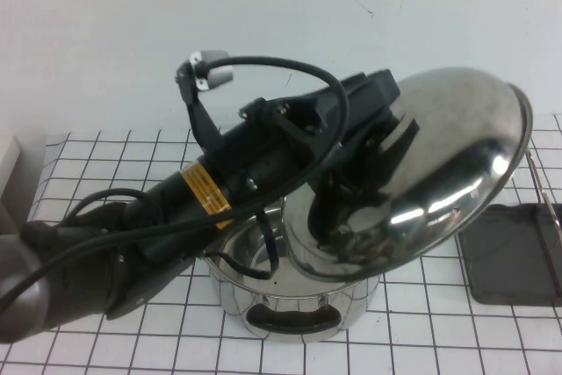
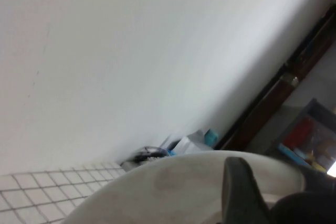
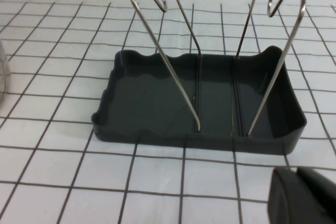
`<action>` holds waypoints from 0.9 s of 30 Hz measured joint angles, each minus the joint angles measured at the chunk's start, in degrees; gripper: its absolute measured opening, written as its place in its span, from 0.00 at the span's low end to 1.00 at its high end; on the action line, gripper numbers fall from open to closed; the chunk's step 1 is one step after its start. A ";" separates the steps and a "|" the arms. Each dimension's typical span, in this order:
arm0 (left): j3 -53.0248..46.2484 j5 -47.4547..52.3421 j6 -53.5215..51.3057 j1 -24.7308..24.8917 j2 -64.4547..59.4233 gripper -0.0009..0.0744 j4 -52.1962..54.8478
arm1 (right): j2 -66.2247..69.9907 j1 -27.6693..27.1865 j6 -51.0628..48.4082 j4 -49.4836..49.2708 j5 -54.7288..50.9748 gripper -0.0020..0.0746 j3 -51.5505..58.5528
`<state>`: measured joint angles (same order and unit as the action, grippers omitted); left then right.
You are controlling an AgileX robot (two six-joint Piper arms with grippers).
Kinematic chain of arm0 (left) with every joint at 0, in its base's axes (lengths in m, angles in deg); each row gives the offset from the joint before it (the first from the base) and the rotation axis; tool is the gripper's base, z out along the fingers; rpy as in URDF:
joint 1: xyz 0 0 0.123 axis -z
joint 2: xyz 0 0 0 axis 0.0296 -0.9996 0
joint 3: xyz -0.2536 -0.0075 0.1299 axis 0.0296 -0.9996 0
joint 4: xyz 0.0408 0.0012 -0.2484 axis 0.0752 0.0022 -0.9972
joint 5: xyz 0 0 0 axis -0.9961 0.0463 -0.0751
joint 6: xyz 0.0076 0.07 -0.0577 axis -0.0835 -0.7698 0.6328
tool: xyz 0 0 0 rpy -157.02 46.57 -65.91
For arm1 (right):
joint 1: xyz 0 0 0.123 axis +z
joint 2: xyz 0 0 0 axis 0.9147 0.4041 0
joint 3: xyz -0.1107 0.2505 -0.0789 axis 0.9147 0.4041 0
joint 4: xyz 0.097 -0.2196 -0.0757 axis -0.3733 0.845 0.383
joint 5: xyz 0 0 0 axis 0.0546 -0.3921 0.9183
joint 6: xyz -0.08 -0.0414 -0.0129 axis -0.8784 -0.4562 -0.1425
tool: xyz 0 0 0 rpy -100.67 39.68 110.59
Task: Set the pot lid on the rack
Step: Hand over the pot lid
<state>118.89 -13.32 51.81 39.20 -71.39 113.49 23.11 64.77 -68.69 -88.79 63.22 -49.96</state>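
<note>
The pot lid, a shiny steel dome, is lifted and tilted on edge above the open steel pot. My left gripper is shut on the lid's knob at the dome's centre; the fingers hide the knob in the high view. In the left wrist view the lid fills the bottom, with one finger and the dark knob. The rack lies at the right edge, right of the lid. The right wrist view shows its grey tray and wire rods. My right gripper hovers shut near the rack.
The pot has a black loop handle facing me, and its edge shows in the right wrist view. A pale box sits at the far left. The table has a white gridded cover. A white wall stands behind.
</note>
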 joint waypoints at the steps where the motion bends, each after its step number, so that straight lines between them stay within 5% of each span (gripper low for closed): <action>1: 0.00 0.02 0.00 0.00 -0.95 0.43 0.50 | 0.00 0.00 0.00 0.00 0.00 0.02 0.00; 5: 0.00 0.02 -0.56 0.00 -3.23 0.43 2.22 | 0.00 0.00 0.76 -6.05 0.51 0.02 0.11; 13: 0.00 -0.26 -6.05 0.00 -3.50 0.43 2.90 | 0.00 0.00 2.71 -51.39 3.97 0.02 0.10; 27: 0.00 -0.61 -6.41 0.00 -3.50 0.43 2.44 | 0.00 0.00 -16.40 -59.84 5.48 0.02 0.10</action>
<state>118.89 -13.93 45.40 39.20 -74.89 115.93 23.11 64.77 -85.09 -148.63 68.70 -49.85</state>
